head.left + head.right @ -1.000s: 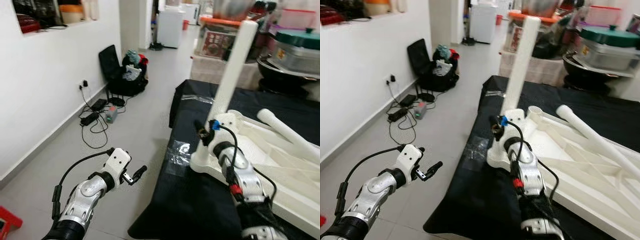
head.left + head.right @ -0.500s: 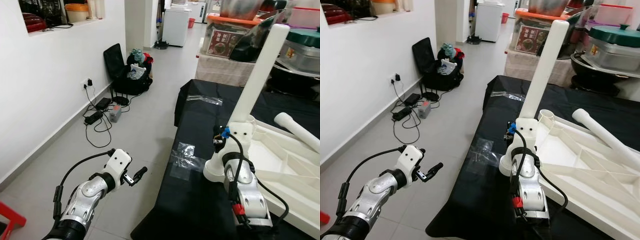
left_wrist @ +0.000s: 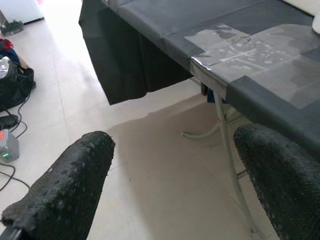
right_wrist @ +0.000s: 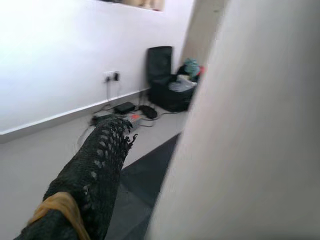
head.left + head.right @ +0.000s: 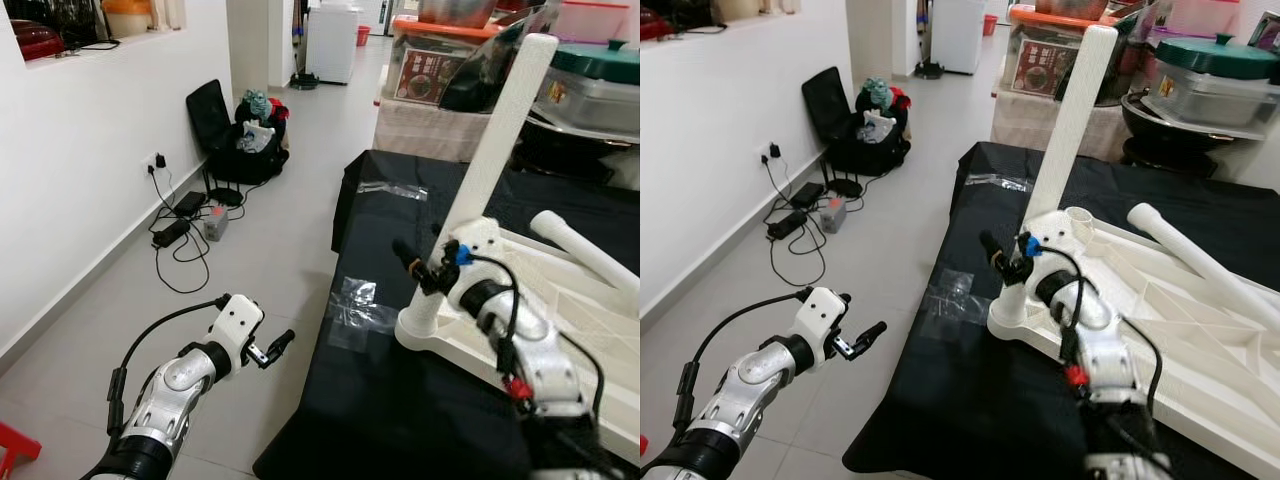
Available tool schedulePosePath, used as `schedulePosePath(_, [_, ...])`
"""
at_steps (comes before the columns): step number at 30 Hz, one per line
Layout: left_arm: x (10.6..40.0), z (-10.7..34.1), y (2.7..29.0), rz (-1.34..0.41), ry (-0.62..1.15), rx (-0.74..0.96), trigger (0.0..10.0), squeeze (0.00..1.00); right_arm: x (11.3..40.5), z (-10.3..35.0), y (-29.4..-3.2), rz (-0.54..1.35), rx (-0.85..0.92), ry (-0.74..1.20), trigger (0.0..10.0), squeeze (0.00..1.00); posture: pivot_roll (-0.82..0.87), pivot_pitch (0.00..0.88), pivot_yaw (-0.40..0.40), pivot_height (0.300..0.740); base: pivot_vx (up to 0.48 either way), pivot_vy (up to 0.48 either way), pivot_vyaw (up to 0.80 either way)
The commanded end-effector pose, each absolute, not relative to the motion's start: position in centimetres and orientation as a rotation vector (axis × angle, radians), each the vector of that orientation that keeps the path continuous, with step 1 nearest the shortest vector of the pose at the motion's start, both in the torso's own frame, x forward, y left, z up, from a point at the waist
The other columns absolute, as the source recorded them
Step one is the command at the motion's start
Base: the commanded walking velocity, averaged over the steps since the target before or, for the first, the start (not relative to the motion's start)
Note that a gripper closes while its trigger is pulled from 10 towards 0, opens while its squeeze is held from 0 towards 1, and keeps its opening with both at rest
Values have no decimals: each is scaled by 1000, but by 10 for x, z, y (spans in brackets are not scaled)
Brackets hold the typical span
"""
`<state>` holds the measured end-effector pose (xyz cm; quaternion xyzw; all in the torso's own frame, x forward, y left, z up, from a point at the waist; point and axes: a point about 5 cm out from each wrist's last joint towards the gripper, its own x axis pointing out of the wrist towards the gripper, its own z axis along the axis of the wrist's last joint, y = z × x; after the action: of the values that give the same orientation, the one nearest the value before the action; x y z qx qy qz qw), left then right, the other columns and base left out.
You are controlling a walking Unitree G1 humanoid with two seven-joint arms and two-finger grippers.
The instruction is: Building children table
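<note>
A white children's table [image 5: 570,310] lies upside down on a black-covered table [image 5: 390,400]. One white leg [image 5: 500,140] stands upright in its near left corner socket. A second leg [image 5: 590,255] lies loose across the underside. My right gripper [image 5: 420,268] is at the base of the upright leg, one black finger [image 5: 405,252] pointing left past it. In the right wrist view that finger [image 4: 100,165] stands apart from the leg [image 4: 250,125], which hides the other finger. My left gripper [image 5: 272,347] hangs open over the floor, left of the black table.
A clear tape patch [image 5: 355,305] marks the cloth near the table's edge. A black chair with bags [image 5: 240,135] and cables with chargers [image 5: 185,225] lie by the left wall. Boxes and pots [image 5: 440,70] crowd the back. Open floor lies between wall and table.
The camera has shifted. My right gripper has swung round the upright leg's base, and its finger now sticks out to the left. The left arm has stayed put.
</note>
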<state>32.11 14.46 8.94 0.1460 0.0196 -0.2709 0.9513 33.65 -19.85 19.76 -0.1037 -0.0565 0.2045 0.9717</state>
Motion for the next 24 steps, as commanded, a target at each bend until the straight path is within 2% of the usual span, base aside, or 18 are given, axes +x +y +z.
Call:
schedulePosePath(1, [320,88,146,-549,41,306,10000,0,340,200,-193,500,-212,-112,10000,0,103,0,-98,740,0,0,0])
schedulePosePath(7, [318,87,147,-548,41,307,10000,0,341,196,-193,559,-210,-87,10000,0,109,0,-99,740,0,0,0])
schedulePosePath(8, [318,88,148,-548,41,308,10000,0,340,192,-192,592,-196,-72,8314,0,112,0,-99,740,0,0,0])
schedulePosePath(9, [318,88,149,-547,42,310,10000,0,339,189,-189,638,-177,-68,2118,0,113,0,-96,740,0,0,0])
schedulePosePath(12, [318,88,149,-547,42,310,10000,0,339,189,-189,638,-177,-68,2118,0,113,0,-96,740,0,0,0])
schedulePosePath(13, [318,89,150,-548,41,312,10000,0,337,188,-187,684,-149,-73,0,0,113,0,-96,740,0,0,0])
schedulePosePath(18, [319,90,150,-553,39,315,10000,0,351,188,-196,448,-285,-59,0,0,107,0,-88,740,0,0,0])
schedulePosePath(20, [319,90,150,-553,41,313,10000,0,357,184,-213,111,-218,12,0,0,104,0,-89,740,0,0,0])
schedulePosePath(21, [319,89,150,-553,43,312,10000,0,354,180,-218,4,-193,34,0,0,100,0,-82,740,0,0,0])
schedulePosePath(24, [318,88,149,-555,45,311,10000,0,348,175,-219,-91,-162,39,0,0,100,0,-82,740,0,0,0])
